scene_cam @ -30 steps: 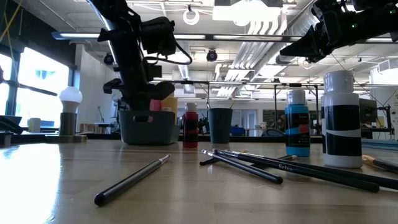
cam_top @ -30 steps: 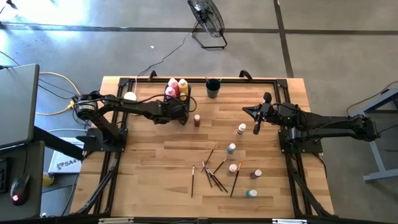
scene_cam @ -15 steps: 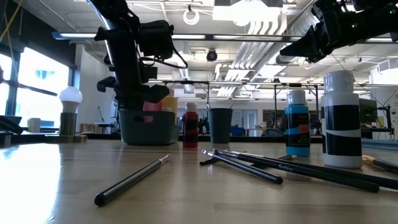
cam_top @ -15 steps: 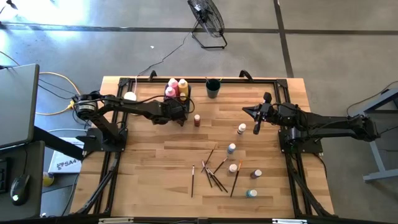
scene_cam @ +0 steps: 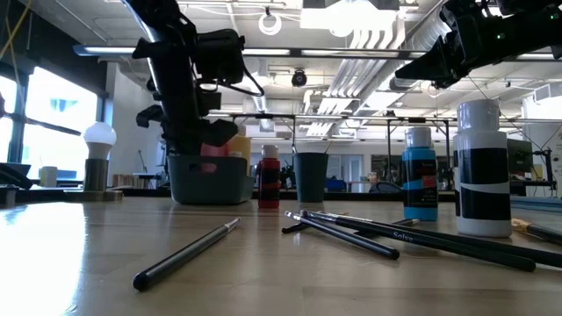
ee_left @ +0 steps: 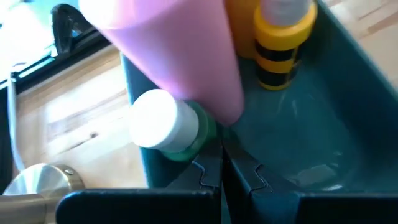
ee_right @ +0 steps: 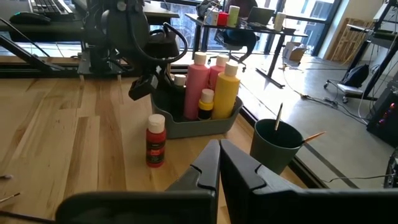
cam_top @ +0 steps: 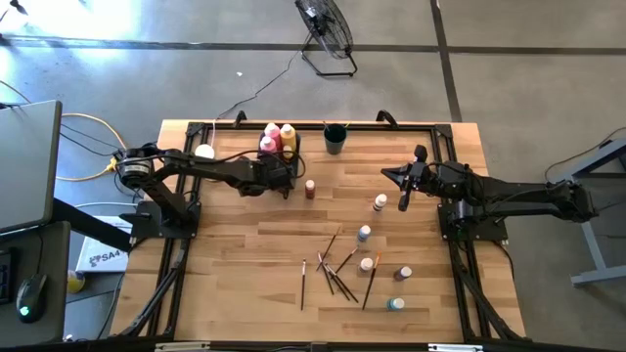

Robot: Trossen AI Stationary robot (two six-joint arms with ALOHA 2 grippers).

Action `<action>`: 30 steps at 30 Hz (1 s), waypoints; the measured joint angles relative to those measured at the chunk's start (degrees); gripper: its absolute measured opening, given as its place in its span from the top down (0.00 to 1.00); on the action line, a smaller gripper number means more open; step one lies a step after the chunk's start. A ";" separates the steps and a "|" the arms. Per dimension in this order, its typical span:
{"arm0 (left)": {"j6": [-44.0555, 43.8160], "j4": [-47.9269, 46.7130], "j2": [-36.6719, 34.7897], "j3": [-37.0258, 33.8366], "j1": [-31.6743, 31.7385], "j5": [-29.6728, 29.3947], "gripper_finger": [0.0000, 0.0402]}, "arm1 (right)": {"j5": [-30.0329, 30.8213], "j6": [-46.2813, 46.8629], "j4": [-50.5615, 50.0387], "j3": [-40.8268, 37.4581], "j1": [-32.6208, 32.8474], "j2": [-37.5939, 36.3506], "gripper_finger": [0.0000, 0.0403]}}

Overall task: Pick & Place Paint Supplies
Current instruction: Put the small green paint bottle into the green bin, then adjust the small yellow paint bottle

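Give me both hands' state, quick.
Left hand: closed, empty, over the grey bin.
Right hand: closed, empty, raised above the table.

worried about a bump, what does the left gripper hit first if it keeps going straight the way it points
Most likely the green small bottle with the white cap, leaning against the tall pink bottle inside the grey bin. The shut left gripper points just beside both, so depth is uncertain.

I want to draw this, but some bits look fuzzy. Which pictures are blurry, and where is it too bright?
Left wrist view: the pink bottle and white cap sit very close and look soft. Low view: the near paintbrush is fuzzy, and ceiling lights glare. High view: evenly lit, all sharp.
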 joint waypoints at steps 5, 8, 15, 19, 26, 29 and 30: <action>0.00 0.94 0.00 -1.41 0.00 0.65 1.00 | 0.01 0.17 0.00 0.00 -0.01 -0.01 0.99; 0.00 1.74 0.00 -1.49 0.00 2.01 1.00 | -0.01 0.20 0.00 0.00 -0.01 0.00 0.99; 4.75 7.27 0.00 -0.83 -0.02 4.12 1.00 | 0.00 0.31 0.00 0.00 -0.01 -0.01 0.99; 7.61 8.80 0.00 0.22 -0.02 5.22 1.00 | 0.01 0.31 0.00 0.00 -0.01 0.00 0.99; 7.58 8.23 0.00 0.37 -0.04 4.93 1.00 | 0.01 0.31 0.00 0.00 -0.01 0.00 0.99; 7.87 8.12 0.00 0.37 -0.11 4.84 1.00 | 0.01 0.31 0.00 0.00 -0.01 0.00 0.99; 8.15 8.10 0.00 0.37 -0.15 4.76 1.00 | 0.01 0.31 0.00 0.00 -0.01 -0.01 0.99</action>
